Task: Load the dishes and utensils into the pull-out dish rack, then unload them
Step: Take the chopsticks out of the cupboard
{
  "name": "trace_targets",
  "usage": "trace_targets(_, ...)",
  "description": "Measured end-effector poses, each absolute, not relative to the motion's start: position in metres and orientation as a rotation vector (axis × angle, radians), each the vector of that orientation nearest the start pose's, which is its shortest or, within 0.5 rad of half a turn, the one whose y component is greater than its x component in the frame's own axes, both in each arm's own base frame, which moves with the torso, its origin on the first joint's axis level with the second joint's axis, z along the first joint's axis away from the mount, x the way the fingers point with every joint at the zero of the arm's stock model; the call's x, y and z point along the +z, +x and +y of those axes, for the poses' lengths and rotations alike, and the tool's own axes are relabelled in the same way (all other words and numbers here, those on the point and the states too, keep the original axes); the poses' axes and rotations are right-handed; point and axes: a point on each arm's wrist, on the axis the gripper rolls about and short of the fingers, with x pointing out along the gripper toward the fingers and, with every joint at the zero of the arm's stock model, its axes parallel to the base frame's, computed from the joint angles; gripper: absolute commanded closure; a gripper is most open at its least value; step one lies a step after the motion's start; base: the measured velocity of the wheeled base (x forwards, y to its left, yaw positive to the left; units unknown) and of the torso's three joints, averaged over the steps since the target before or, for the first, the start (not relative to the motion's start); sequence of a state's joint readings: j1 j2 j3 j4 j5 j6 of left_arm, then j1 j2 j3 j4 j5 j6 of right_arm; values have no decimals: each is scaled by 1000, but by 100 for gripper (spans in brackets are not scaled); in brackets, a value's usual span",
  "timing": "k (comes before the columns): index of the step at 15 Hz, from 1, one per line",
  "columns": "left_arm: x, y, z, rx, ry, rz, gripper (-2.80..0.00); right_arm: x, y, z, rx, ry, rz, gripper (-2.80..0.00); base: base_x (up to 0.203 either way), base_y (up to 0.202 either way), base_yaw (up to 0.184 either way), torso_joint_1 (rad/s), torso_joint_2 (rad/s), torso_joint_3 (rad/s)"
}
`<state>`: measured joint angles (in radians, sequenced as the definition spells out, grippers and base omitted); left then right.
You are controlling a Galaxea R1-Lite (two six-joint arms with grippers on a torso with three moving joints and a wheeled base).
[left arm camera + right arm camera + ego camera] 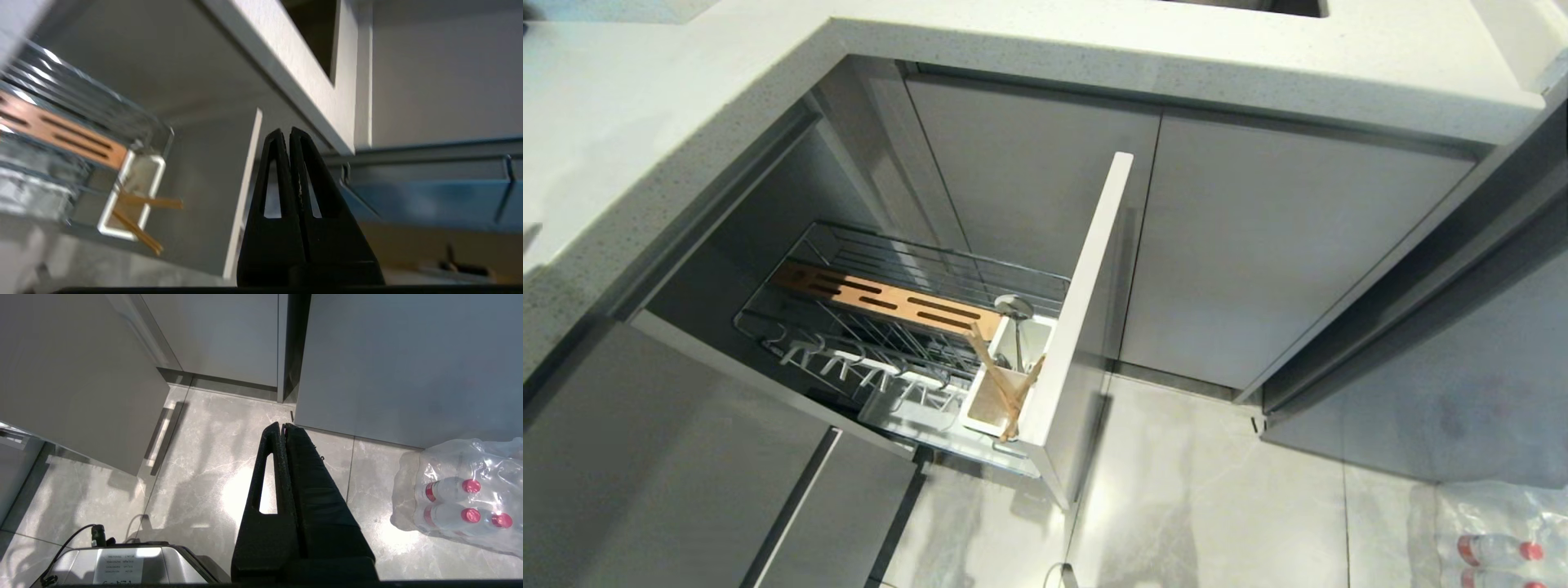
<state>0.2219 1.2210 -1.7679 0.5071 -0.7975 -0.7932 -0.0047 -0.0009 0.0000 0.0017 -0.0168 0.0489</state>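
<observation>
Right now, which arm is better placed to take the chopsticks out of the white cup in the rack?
The left. Its wrist camera looks at the chopsticks in the white cup, and its claw is shut and empty. The right claw hangs over the floor beside packed bottles.

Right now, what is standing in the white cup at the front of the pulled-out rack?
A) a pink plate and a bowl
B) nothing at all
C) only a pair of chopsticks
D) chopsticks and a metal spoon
D: in the head view the wooden chopsticks lean crossed in the white cup of the rack, and a shiny spoon stands behind them with its bowl end up.
</observation>
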Motion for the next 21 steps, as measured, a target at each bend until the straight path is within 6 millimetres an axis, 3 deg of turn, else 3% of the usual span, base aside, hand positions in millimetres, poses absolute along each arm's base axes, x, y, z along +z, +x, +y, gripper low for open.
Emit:
trace_targets(4, 409, 157, -8, -532, -755, 450, 0, 75, -23, 0, -22, 49, 0, 0, 0, 0, 0, 0, 0, 0)
trace_targets(9, 350, 200, -59, -267, -446, 787, 0, 75, -23, 0, -22, 49, 1, 0, 0, 0, 0, 0, 0, 0)
trace_targets(15, 308, 239, -107, -172, -430, 964, 0, 75, -23, 0, -22, 49, 1, 0, 0, 0, 0, 0, 0, 0)
trace_targets(21, 285, 269, -123, -104, -439, 1018, 0, 75, -23, 0, -22, 49, 1, 0, 0, 0, 0, 0, 0, 0)
